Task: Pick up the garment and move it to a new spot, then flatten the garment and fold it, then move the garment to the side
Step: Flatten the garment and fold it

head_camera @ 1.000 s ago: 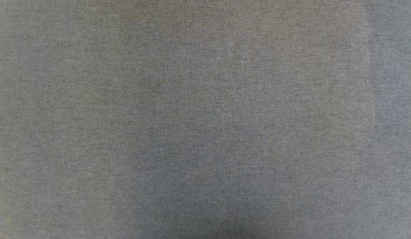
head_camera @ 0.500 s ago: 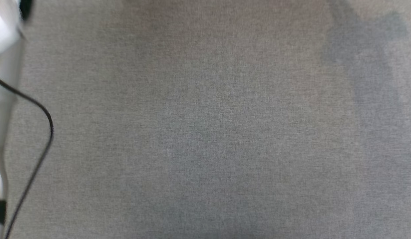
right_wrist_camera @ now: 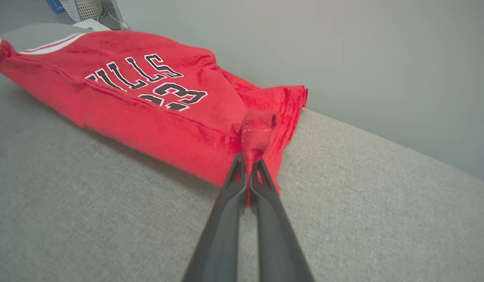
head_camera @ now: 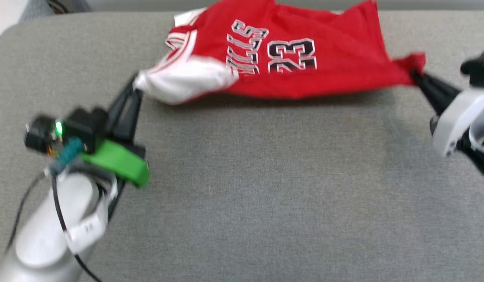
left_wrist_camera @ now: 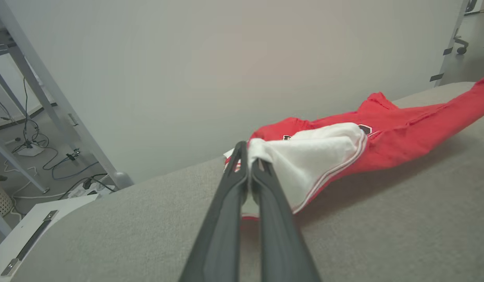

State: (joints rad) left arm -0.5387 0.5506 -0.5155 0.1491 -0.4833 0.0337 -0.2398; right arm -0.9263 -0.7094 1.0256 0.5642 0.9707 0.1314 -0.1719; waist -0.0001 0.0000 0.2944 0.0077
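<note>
The grey cloth-covered desk (head_camera: 265, 176) carries the red jersey T-shirt (head_camera: 343, 58) at its far edge, number side up, stretched between both arms. The left gripper (head_camera: 135, 87) reaches forward from the lower left, fingers clamped on the white sleeve (head_camera: 183, 80). The right gripper (head_camera: 417, 75) points in from the right, fingers clamped on a red corner.

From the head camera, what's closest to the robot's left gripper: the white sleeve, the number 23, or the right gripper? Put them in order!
1. White sleeve, pinched in the left gripper.
2. Number 23, middle of the shirt.
3. Right gripper, far right, gripping the shirt's other end.
</note>
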